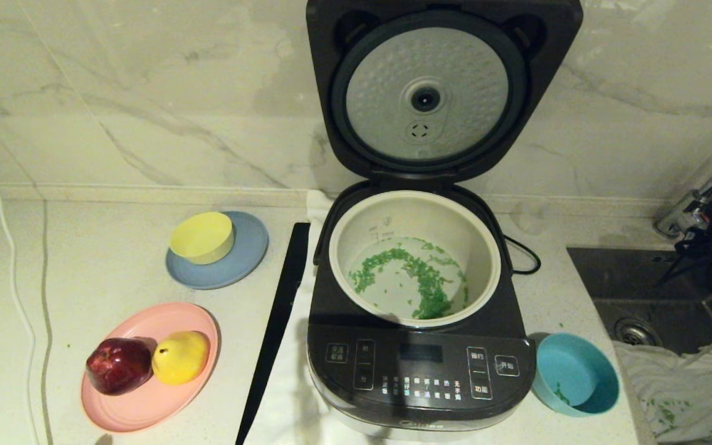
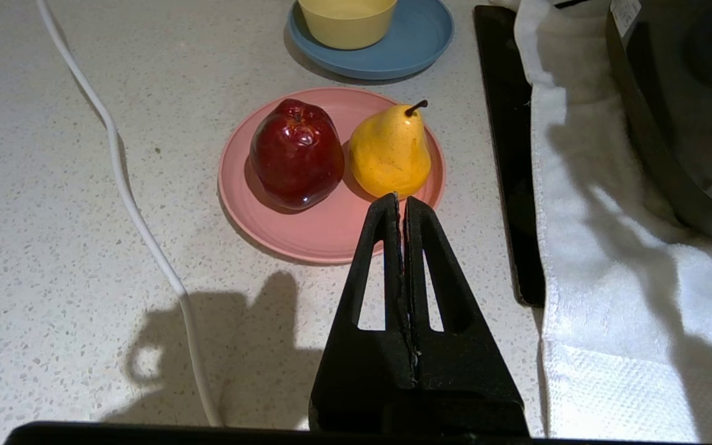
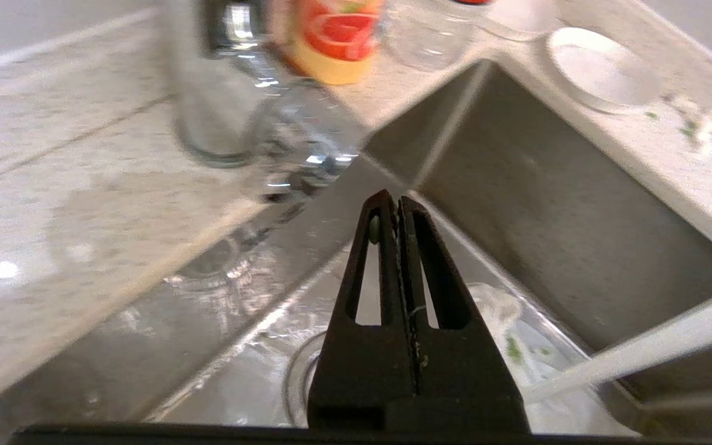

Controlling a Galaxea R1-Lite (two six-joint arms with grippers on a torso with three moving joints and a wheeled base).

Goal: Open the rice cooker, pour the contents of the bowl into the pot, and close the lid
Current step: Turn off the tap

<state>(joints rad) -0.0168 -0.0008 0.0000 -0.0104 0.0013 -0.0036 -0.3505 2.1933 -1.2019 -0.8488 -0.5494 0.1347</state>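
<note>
- Nearest you in the head view is the rice cooker (image 1: 418, 364), its button panel facing you, standing on a white towel (image 2: 609, 296).
- Its lid (image 1: 436, 93) stands raised, the dimpled silver disc showing.
- The pot (image 1: 415, 256) sits inside, with chopped green bits scattered over its bottom.
- The bowl (image 1: 575, 374) rests upright on the counter just right of the cooker; you can see only a few green bits in it.
- Your right gripper (image 3: 391, 213) hangs over the sink (image 3: 547, 204), well right of the cooker, jaws pressed together and holding nothing.
- Your left gripper (image 2: 401, 207) is parked above the counter near the pink plate (image 2: 325, 235) with 1 apple (image 2: 297, 154) and 1 pear (image 2: 390, 151); its jaws are closed too, empty.
</note>
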